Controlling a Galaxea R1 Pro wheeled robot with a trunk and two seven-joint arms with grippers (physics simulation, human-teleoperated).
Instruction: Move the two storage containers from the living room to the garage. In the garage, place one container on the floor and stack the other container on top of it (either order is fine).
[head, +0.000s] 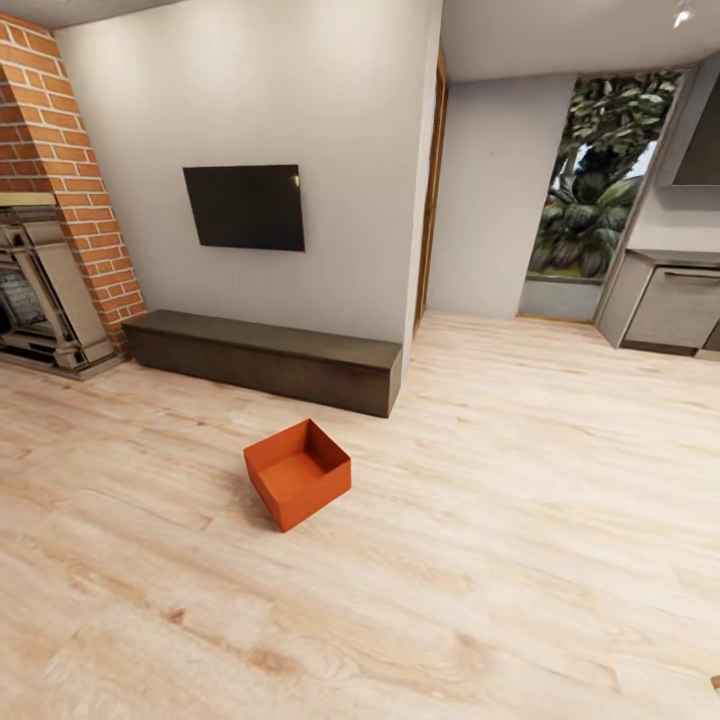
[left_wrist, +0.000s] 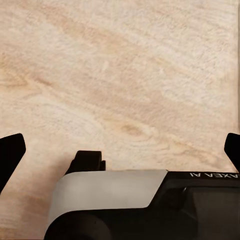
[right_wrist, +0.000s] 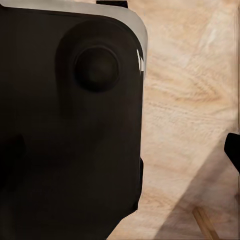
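One orange bin sits on the wood floor just in front of the long dark cabinet, open side up, turned corner-on. The left gripper is spread wide and empty over bare planks; the right one's spread I cannot tell. Best roll closer, square up to a wall of the bin, then reach.

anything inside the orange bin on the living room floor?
The storage container looks empty: its bare orange bottom and far inner walls show in the head view. The near walls hide the strip of bottom just behind them. It sits on the plank floor.
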